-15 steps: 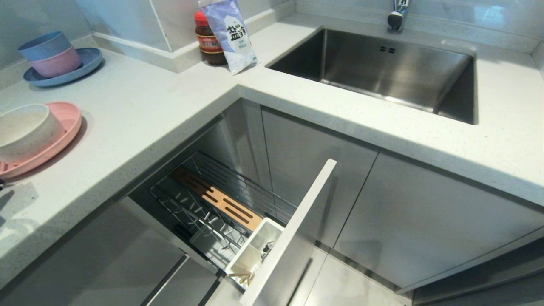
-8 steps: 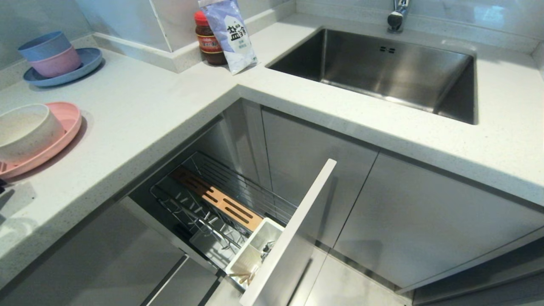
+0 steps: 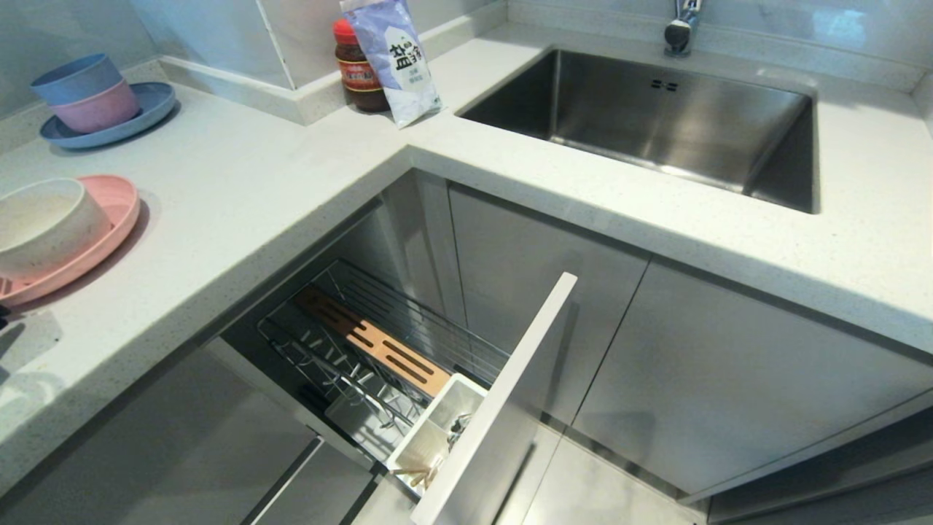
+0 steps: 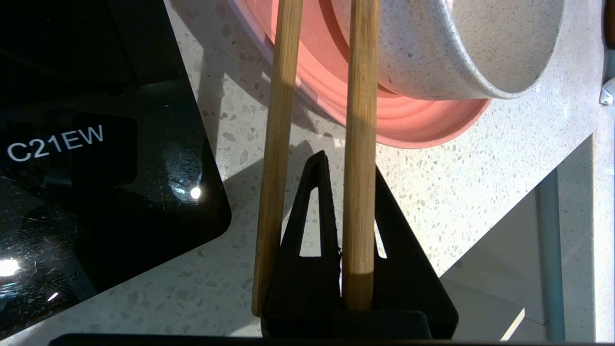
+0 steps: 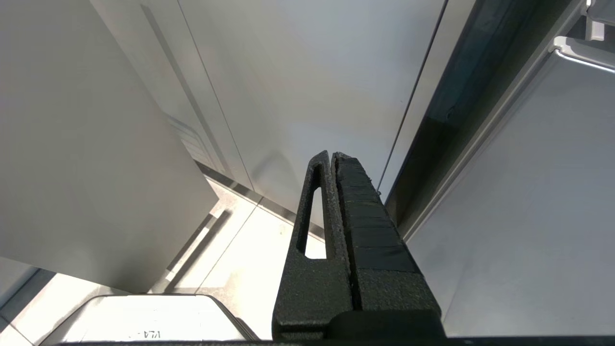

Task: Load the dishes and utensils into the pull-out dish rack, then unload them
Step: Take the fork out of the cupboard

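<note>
My left gripper is shut on one light wooden chopstick low over the speckled counter. The second chopstick runs along the outside of one finger. Both reach over the rim of the pink plate. The off-white bowl rests tilted on that plate at the counter's far left. The pull-out dish rack stands open below the counter. Its white cutlery cup shows a dark metal fork end and pale wooden stick ends. My right gripper hangs shut by the cabinet fronts.
A blue plate with stacked blue and pink bowls sits at the back left. A sauce jar and a salt bag stand in the corner. The steel sink lies to the right. A black glass cooktop borders the chopsticks.
The off-white bowl has stayed in the same spot on the pink plate. The rack and both arms have kept still.
</note>
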Tool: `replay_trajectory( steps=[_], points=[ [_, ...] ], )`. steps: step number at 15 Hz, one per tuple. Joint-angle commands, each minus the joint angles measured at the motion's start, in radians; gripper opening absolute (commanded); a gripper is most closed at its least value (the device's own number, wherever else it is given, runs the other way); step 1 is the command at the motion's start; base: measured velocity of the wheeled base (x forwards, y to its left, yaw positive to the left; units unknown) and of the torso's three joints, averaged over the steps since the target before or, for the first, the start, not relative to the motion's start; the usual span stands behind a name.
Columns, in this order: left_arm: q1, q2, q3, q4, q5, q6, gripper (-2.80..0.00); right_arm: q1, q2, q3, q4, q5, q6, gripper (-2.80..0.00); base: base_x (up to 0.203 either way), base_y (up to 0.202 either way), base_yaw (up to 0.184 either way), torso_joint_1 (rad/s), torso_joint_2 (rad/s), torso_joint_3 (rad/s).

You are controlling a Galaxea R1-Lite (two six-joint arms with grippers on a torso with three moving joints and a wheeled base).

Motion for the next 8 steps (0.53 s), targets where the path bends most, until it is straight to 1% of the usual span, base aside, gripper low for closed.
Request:
replay_trajectory(
  steps=[1, 3, 4, 8],
  points=[
    [0.000, -0.001, -0.001, 0.001, -0.004, -0.003, -2.80, 0.000, -0.003, 0.002, 0.000, 0.000, 0.000, -2.80, 0.000, 0.000, 0.000, 0.000, 0.00, 0.000],
    [0.000, -0.003, 0.000, 0.001, -0.004, -0.002, -2.80, 0.000, -0.003, 0.002, 0.000, 0.000, 0.000, -2.80, 0.000, 0.000, 0.000, 0.000, 0.00, 0.000],
    [0.000, -0.003, -0.001, 0.001, -0.004, -0.002, 0.00, 0.000, -0.003, 0.002, 0.000, 0.000, 0.000, -2.80, 0.000, 0.000, 0.000, 0.000, 0.00, 0.000],
    [0.001, -0.006, -0.001, 0.001, -0.004, -0.002, 0.00, 0.000, -0.003, 0.002, 0.000, 0.000, 0.000, -2.80, 0.000, 0.000, 0.000, 0.000, 0.00, 0.000]
  ],
)
